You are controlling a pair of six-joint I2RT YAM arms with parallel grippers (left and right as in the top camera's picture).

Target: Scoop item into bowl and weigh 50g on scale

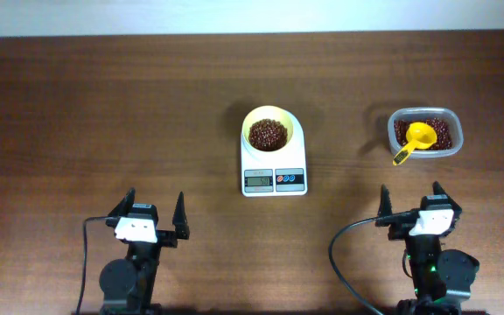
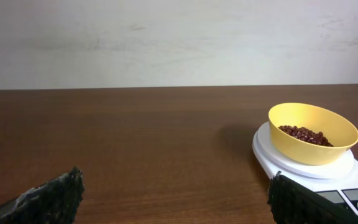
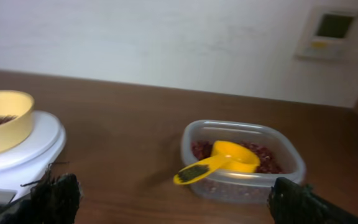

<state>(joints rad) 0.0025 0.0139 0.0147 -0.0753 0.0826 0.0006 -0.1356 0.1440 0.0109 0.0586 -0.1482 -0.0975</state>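
Beans (image 1: 268,133) lie in two places on the dark wooden table (image 1: 103,114). One small heap covers the bottom of the pale-yellow bowl (image 1: 248,122), and a larger lot fills the floor of the clear rectangular tub (image 1: 458,131) off to the right.

The bowl stands upright on the round platform of the white scale (image 1: 273,179), near the middle of the table. The scale's grey display and its red and blue buttons face the robot; the reading is too small to make out.

The bright yellow scoop (image 1: 418,138) rests in the tub, well apart from the scale. Its cup sits on the beans, and its long handle slants out over the tub's near-left rim. From the right wrist view the handle tip pokes past the tub wall, above the table.

Both arms sit back at the near edge of the table. The left gripper (image 1: 156,199) hovers to the left of the scale with its jaws spread wide and nothing between them. The right gripper (image 1: 410,192) hangs in front of the tub, likewise wide apart and empty. Neither touches the scale, bowl, tub or scoop.

A black cable loops beside each arm's base.
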